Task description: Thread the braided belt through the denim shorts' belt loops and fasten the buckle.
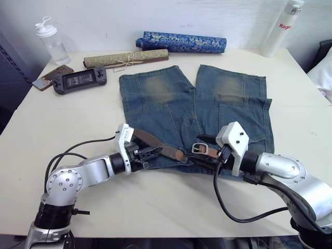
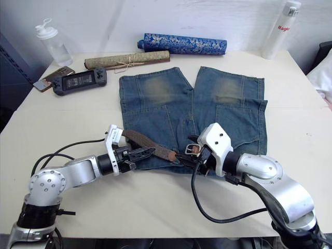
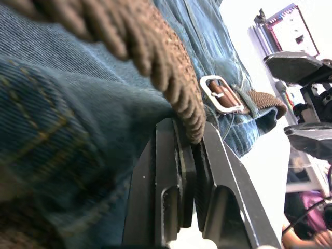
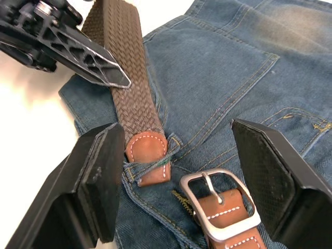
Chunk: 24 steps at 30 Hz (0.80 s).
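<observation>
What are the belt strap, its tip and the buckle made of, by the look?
Strap: dark brown woven braid, probably fabric cord; the plaited weave shows. Tip: tan smooth leather or a look-alike, with pale edge stitching. Buckle: silver frame and prong with a brushed shine, likely metal.

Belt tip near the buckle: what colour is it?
Tan-brown leather with white stitching, on the braided belt's tip beside the silver buckle. Clearest in the right wrist view.

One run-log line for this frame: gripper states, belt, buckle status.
left gripper: shut on braided belt | right gripper: open over buckle | tan tip: at belt loop, short of buckle | denim shorts: flat | buckle: unfastened
</observation>
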### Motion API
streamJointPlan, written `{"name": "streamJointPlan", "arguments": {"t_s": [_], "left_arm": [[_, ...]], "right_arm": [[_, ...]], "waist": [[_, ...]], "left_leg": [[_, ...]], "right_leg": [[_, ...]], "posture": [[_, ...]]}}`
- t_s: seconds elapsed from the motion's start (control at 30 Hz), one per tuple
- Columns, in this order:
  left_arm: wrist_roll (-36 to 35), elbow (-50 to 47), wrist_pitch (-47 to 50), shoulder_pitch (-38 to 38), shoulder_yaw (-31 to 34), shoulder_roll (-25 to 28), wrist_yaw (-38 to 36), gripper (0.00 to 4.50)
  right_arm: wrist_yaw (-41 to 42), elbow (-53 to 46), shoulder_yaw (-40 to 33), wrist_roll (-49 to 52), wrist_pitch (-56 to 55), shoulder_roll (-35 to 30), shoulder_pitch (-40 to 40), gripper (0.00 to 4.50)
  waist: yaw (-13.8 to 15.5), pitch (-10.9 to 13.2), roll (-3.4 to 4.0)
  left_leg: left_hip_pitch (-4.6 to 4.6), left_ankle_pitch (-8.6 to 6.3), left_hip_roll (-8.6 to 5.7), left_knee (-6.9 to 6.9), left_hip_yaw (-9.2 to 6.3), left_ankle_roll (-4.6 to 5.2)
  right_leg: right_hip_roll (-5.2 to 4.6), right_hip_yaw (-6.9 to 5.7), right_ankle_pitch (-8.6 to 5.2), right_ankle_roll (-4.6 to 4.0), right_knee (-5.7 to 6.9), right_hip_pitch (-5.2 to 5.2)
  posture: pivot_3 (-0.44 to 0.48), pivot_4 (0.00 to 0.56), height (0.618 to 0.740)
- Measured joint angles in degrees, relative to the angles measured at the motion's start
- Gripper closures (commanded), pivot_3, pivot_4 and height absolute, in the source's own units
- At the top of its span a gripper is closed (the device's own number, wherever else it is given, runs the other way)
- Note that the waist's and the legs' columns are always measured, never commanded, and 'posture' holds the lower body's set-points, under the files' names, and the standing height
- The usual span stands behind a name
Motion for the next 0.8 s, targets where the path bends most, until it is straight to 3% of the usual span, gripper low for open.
{"name": "streamJointPlan", "arguments": {"t_s": [0.2,0.37,0.6,0.8], "left_arm": [[14.7,5.6,-3.3,-4.8,-6.6,0.6,-13.6,4.50],[22.7,7.3,-6.3,-6.6,-8.9,-3.9,-19.0,4.50],[23.9,5.6,-5.6,-4.9,-10.2,-8.8,-27.3,4.50],[25.6,6.2,-5.2,-4.9,-9.8,-11.4,-27.8,4.50]], "right_arm": [[0.0,0.2,0.2,-1.0,-1.2,-0.1,1.0,1.01],[0.0,0.2,0.5,-2.3,-2.5,-0.2,2.6,1.01],[1.1,2.2,2.0,-4.9,-5.7,-1.5,4.9,1.01],[3.3,2.8,1.0,-5.8,-8.8,-3.6,6.8,1.01]], "waist": [[0.2,0.0,0.01],[0.9,0.0,0.06],[1.3,0.0,0.09],[1.1,0.1,0.11]], "left_leg": [[0.15,0.01,-0.02,0.00,0.30,0.02],[0.32,0.06,-0.03,0.00,0.12,0.12],[0.24,0.05,-0.03,-0.02,0.00,0.16],[0.23,0.06,-0.04,-0.05,-0.01,0.16]], "right_leg": [[-0.02,-0.07,0.02,0.00,-0.12,0.31],[-0.07,-0.21,0.10,0.12,-0.39,0.78],[-0.06,-0.21,0.11,0.13,-0.46,0.74],[-0.01,-0.22,0.13,0.15,-0.53,0.70]], "posture": [[0.000,0.150,0.637],[0.000,0.150,0.637],[0.000,0.150,0.637],[0.000,0.150,0.637]]}}
